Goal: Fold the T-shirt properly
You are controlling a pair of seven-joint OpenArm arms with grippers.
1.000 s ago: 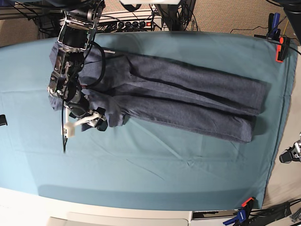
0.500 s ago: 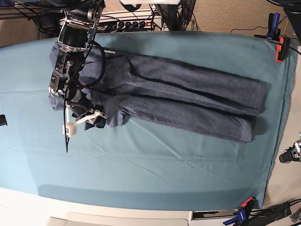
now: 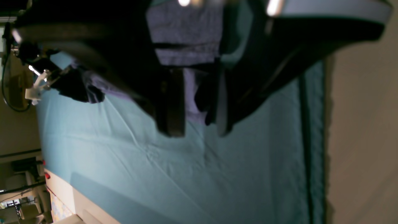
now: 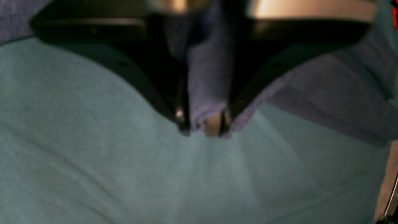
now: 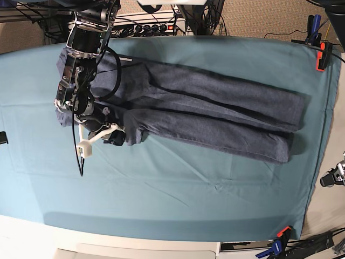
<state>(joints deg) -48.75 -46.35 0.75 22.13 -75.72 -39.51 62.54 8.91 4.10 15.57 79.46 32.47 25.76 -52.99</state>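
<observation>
Right wrist view: my right gripper [image 4: 202,129] pinches the T-shirt [image 4: 208,84] edge; next, I judge, lift and fold across.

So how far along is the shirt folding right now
Done: the T-shirt lies as a long narrow band across the teal table cloth, its long sides apparently already folded in. In hand: the right gripper has its jaws closed on a fold of fabric at one end of the band. The left gripper hangs above the cloth, holding nothing. Left: folding the band across its length into a compact stack.
</observation>
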